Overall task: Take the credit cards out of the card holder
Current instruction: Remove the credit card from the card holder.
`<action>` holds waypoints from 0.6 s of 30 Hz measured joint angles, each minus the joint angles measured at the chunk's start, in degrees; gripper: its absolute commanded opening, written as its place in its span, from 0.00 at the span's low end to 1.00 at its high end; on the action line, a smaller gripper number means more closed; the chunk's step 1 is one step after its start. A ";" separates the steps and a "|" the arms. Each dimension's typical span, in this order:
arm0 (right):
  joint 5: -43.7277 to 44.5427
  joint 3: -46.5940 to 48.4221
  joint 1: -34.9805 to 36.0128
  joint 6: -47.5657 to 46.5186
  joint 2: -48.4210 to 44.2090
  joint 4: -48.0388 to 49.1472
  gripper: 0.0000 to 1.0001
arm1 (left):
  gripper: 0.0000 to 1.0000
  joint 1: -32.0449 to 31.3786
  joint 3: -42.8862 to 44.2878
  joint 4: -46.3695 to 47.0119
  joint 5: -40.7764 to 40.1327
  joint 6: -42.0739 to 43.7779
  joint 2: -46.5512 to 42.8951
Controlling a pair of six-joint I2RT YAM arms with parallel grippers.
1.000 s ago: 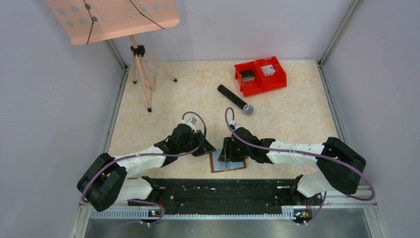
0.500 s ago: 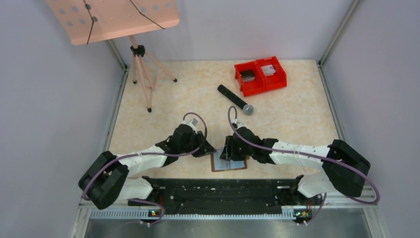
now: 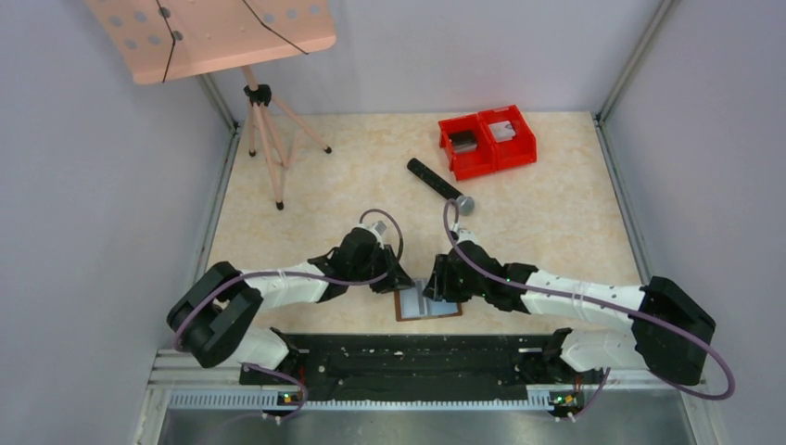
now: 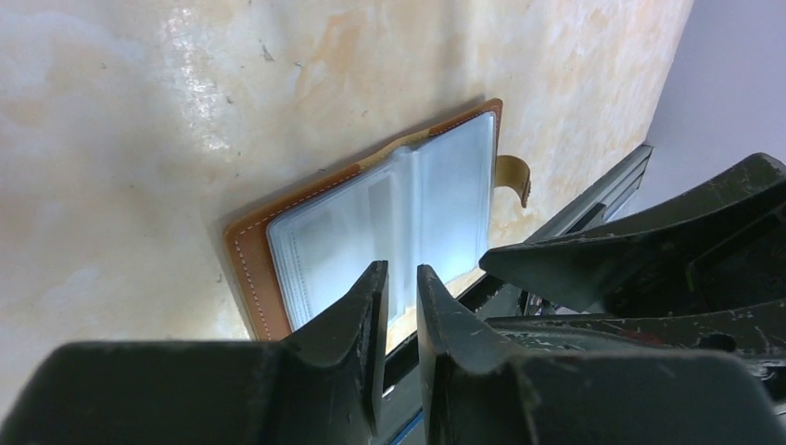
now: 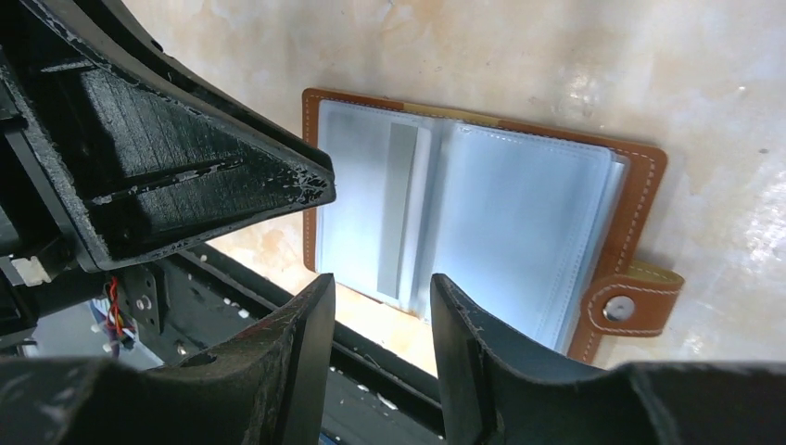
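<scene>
– Card holder [image 3: 431, 309]: where does it lie?

– Open and flat on the worktop [image 3: 556, 213], close to the near edge and between the two arms. Its brown leather faces down and its pale grey-blue plastic sleeves face up. The little brown tab [image 5: 630, 301] with its snap stud sticks out from one edge.

– And the left end effector [image 4: 400, 278]?

– It sits low over the worktop, just beside the holder's left edge. Its fingers [image 4: 357, 315] stand a narrow slit apart with nothing between them, and the sleeves show beyond the tips.

– The right end effector [image 5: 380, 287]?

– Its fingers are clearly apart, wider than the left pair, and nothing is clamped in them. They hang over the holder, and the lower ends of the sleeves show through the gap. I cannot tell whether the tips touch the plastic.

– Any cards showing?

– A grey strip [image 5: 400, 209] lies upright in a sleeve near the fold (I cannot say whether it is a card). The other sleeves look cloudy, and nothing lies loose beside the holder.

– What else is on the worktop?

– Red twin bins [image 3: 488, 140] at the far right, a black rod with a grey end [image 3: 439, 185] just in front of them, and a wooden tripod stand [image 3: 264, 139] at the far left. All three are well apart from the holder.
</scene>
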 measured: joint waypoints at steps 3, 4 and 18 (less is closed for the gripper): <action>0.83 -0.31 0.00 -0.04 -1.95 -0.87 0.48 | 0.24 -0.28 0.70 -1.01 -0.92 0.35 -0.15; 1.03 -0.17 0.00 -0.09 -1.97 -0.94 0.49 | 0.24 -0.28 1.03 -2.40 -2.10 0.72 -0.74; 7.41 12.35 5.84 0.02 11.47 -7.52 0.63 | 0.32 0.11 1.14 -23.78 -27.08 2.67 -27.21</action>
